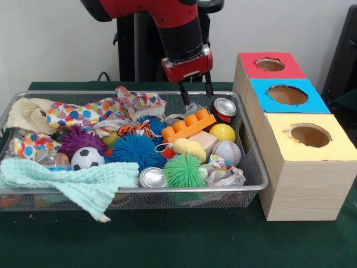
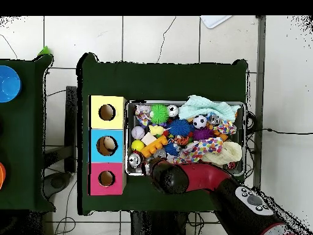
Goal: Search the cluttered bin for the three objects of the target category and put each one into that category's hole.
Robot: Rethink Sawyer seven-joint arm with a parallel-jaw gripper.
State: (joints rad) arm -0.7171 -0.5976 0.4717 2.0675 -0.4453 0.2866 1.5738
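The wire mesh bin (image 1: 257,170) is full of toys and cloths; it also shows in the overhead view (image 2: 246,131). My gripper (image 1: 196,96) hangs open over the bin's far right part. Its fingertips (image 1: 184,100) stand just above a clear crinkly plastic container (image 1: 193,108) that lies beside a silver-topped red can (image 1: 225,109). Another clear container with a bluish glint (image 1: 51,160) lies near the left front, by the soccer ball (image 1: 87,158). The blue-topped box's hole (image 1: 287,95) is to the right of the bin; it also shows in the overhead view (image 2: 107,145). In the overhead view the arm (image 2: 183,177) hides the gripper.
The red-topped box (image 1: 270,65) and the yellow-topped box (image 1: 310,135) flank the blue one. In the bin are a silver can (image 1: 152,177), an orange brick (image 1: 188,125), a baseball (image 1: 227,152), spiky balls (image 1: 184,170), a dotted cloth (image 1: 83,114) and a mint towel (image 1: 72,181) hanging over the front rim.
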